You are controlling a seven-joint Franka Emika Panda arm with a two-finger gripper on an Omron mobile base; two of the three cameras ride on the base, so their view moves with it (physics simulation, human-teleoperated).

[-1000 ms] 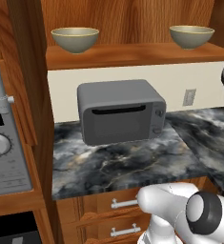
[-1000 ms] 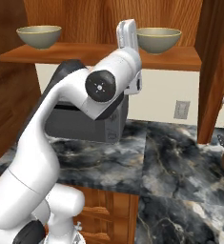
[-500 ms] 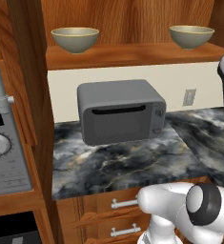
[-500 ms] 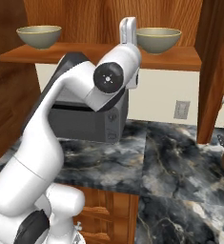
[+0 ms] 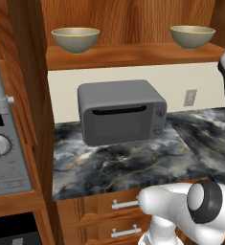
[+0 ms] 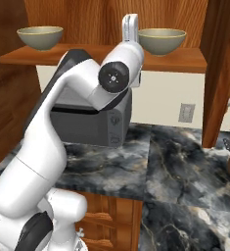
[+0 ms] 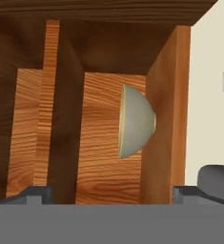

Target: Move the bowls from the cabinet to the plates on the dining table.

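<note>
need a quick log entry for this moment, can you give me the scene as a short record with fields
bowls: two, both on the cabinet shelf, left bowl and right bowl
shelf: wooden, above the counter
counter: dark marbled stone with a grey toaster oven on it
gripper: open, fingers apart, holding nothing
aim: hand view looks at one bowl, seen rolled on its side
wall: socket right of the oven
task state: no bowl lifted yet
</note>
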